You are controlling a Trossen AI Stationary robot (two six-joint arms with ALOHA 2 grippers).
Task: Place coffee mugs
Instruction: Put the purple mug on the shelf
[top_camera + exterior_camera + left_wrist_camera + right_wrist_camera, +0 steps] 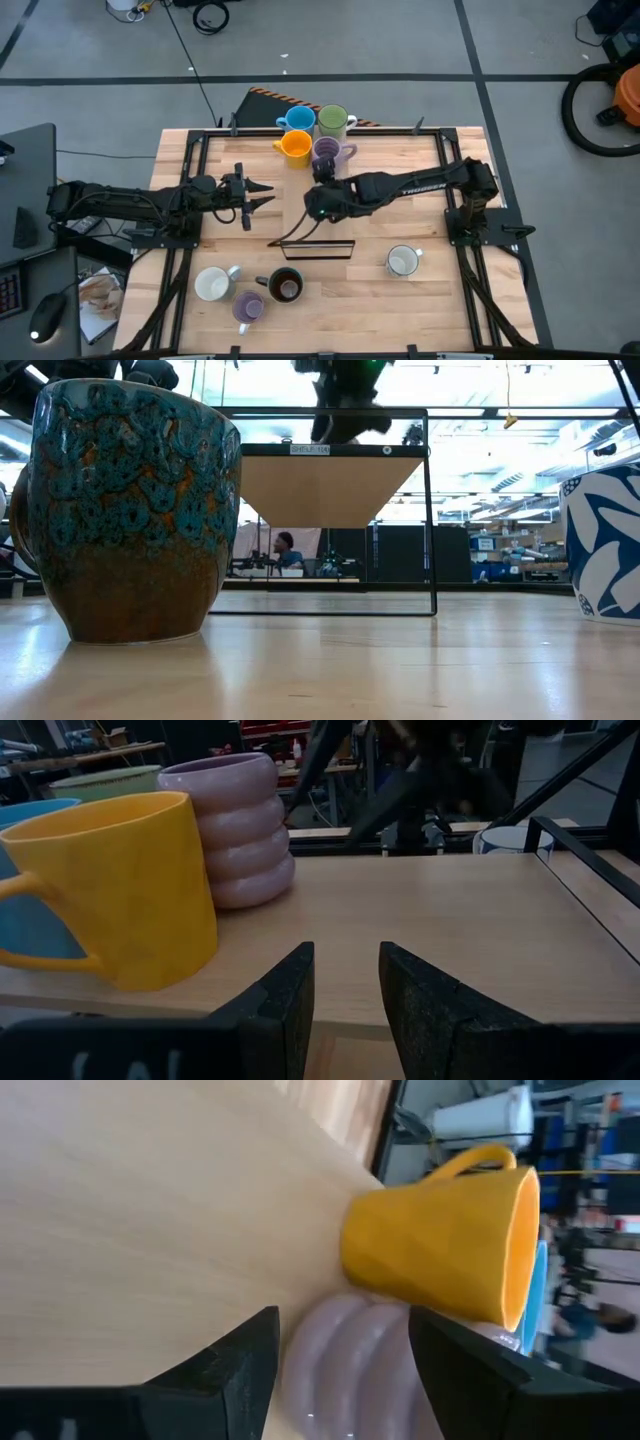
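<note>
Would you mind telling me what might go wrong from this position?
The right gripper is part open near the lilac mug, which touches the orange mug; moving in carelessly may nudge both. The blue mug and green mug crowd behind. The left gripper waits nearby, open, and the arms may clash.

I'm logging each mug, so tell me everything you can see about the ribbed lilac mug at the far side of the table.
The ribbed lilac mug looks like glazed ceramic, its wall stacked in rounded rings. It stands upright, mouth up, handle pointing right in the high view. It sits close against the orange mug, below the green mug. The right gripper is part open near it.
</note>
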